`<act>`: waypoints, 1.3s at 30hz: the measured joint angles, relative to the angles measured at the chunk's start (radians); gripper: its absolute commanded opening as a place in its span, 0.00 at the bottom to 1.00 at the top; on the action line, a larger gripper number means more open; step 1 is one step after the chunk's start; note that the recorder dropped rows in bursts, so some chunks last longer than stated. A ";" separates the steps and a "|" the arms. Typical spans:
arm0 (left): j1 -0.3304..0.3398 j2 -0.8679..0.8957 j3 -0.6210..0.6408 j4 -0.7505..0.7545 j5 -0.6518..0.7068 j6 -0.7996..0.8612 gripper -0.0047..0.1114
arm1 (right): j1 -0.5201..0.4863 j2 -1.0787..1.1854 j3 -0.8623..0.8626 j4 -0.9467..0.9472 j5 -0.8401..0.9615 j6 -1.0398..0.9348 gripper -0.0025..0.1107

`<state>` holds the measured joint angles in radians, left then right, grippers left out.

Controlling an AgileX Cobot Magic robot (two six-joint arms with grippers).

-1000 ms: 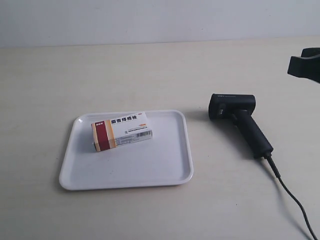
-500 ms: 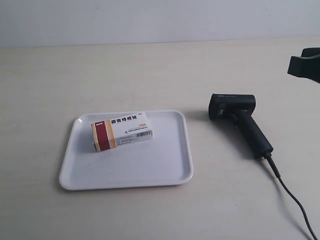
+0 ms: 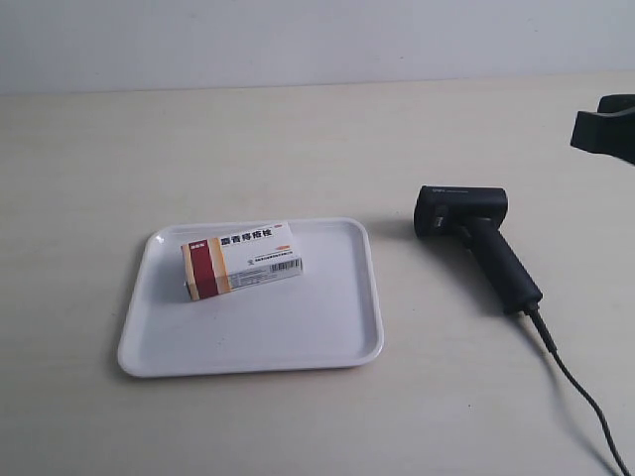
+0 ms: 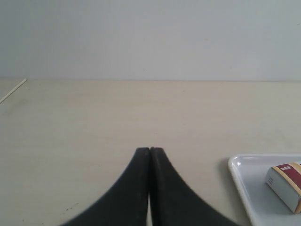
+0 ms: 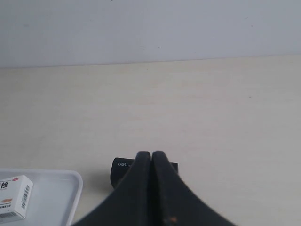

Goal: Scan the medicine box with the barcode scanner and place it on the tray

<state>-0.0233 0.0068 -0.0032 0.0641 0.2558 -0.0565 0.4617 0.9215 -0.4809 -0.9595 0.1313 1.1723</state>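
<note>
the table (image 3: 298, 139), pale and wood-grained, carried everything. on it the tray (image 3: 337, 342) lay flat, its long axis running across the exterior view. to the tray's right, well apart from it, the barcode scanner (image 3: 476, 238) lay on its side, its blocky head nearest the tray's far right corner and facing back toward the tray, its handle angling away from the tray toward the near edge, its cable (image 3: 580, 392) trailing on from the handle's end. the medicine box (image 3: 241, 260) lay flat inside the tray, in the far left part, its long axis roughly along the tray's length and slightly skewed, the dark red and orange band at the end farthest from the scanner, the barcode on its near side face.

the left gripper (image 4: 149, 149) hung above bare table beside the tray, fingers pressed together on nothing. the right gripper (image 5: 151, 153) hung likewise closed and empty, with the scanner's head just beyond its tips. a dark part of the arm (image 3: 607, 129) showed at the exterior view's right edge, beyond the scanner.

nothing on the table had moved since the earlier pictures.
</note>
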 measured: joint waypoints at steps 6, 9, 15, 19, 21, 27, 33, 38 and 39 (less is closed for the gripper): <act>0.000 0.000 0.000 0.000 0.000 0.000 0.06 | 0.000 0.000 0.000 0.000 0.000 0.000 0.02; 0.000 0.000 0.000 0.000 0.000 0.000 0.06 | 0.000 -0.002 0.000 0.013 0.000 0.000 0.02; 0.000 0.000 0.000 0.000 0.000 0.000 0.06 | 0.000 -0.064 0.022 0.355 -0.017 -0.312 0.02; 0.000 0.000 0.000 0.000 0.002 0.000 0.06 | 0.000 -0.206 0.126 0.736 -0.056 -0.757 0.02; 0.000 0.000 0.000 0.000 0.002 0.000 0.06 | 0.000 -0.298 0.202 0.893 -0.067 -0.913 0.02; 0.000 0.000 0.000 0.000 0.004 0.000 0.06 | 0.000 -0.569 0.411 1.051 -0.100 -1.044 0.02; 0.000 0.000 0.000 0.000 0.004 0.000 0.06 | 0.000 -0.706 0.477 1.063 -0.105 -1.057 0.02; 0.000 0.000 0.000 0.000 0.004 0.000 0.06 | 0.000 -0.728 0.477 1.065 -0.100 -1.057 0.02; 0.000 0.000 0.000 0.000 0.004 0.000 0.06 | 0.000 -0.728 0.477 1.065 -0.100 -1.057 0.02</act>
<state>-0.0233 0.0068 -0.0032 0.0641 0.2602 -0.0565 0.4617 0.1938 -0.0042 0.1054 0.0314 0.1157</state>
